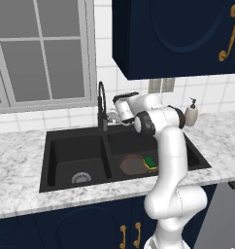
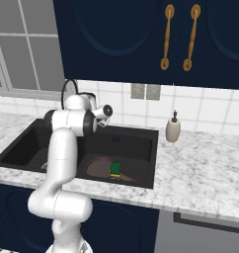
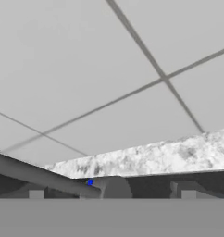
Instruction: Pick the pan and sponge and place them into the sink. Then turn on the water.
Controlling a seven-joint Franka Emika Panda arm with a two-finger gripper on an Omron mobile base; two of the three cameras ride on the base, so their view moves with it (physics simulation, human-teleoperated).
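The sink (image 1: 56, 146) serves as the landmark: a black double basin set into the marble counter (image 1: 17, 160); the pan (image 1: 133, 164) lies flat on the floor of its right basin, toward the front wall, and the sponge (image 1: 150, 162) rests on the pan's right part, green layer up; in the right base view the pan (image 2: 98, 168) and sponge (image 2: 115, 169) sit in that same basin, the thin brown handle running from under the sponge along the basin's front. A silver drain (image 1: 81, 178) shows in the sink's left basin. The faucet (image 1: 102, 104) rises from the sink's back rim above the divider; the gripper (image 1: 111, 115) is held at the back of the sink, just beside the faucet's base, its two finger tips (image 3: 36, 193) spread wide with the dark lever (image 3: 44, 177) lying across between them, though I cannot tell whether either pad touches it. A white soap dispenser (image 2: 173, 129) stands on the counter just to the right of the sink, near its back right corner.
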